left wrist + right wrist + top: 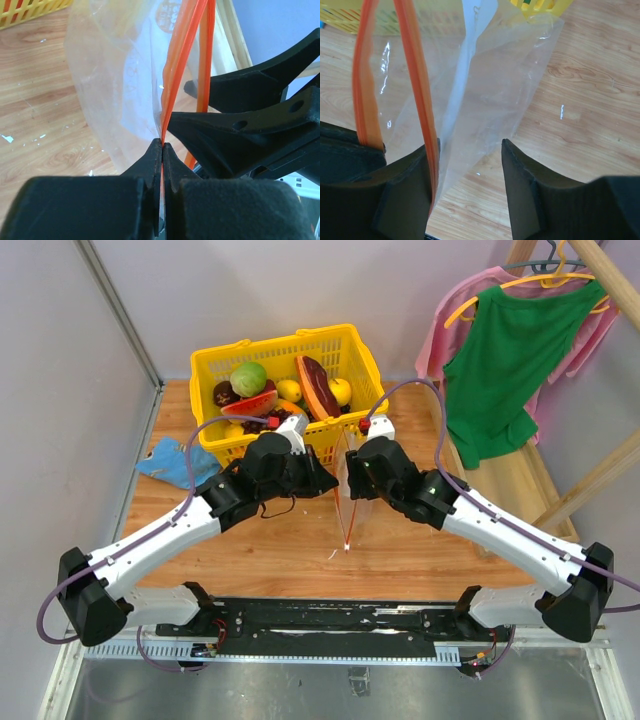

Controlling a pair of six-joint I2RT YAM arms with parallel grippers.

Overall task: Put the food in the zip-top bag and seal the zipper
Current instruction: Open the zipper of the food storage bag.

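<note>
The clear zip-top bag (356, 492) hangs between both grippers above the wooden table, its mouth parted. Its red-orange zipper (347, 512) runs as two strips. My left gripper (322, 480) is shut on one strip (182, 60), as the left wrist view (162, 144) shows. My right gripper (352, 472) is open (470, 145); the other strip (415, 75) lies against its left finger (415, 185) and the bag film (490, 85) sits between the jaws. The food lies in the yellow basket: watermelon slice (250, 405), yellow fruit (340, 390), dark purple piece (224, 393). A white slider tab shows at the zipper's front end.
The yellow lattice basket (372, 370) stands just behind the grippers, with a green cabbage (248, 377) inside. A blue cloth (170, 462) lies at the left. Green and pink clothes (510, 350) hang on a wooden rack (590, 480) at the right.
</note>
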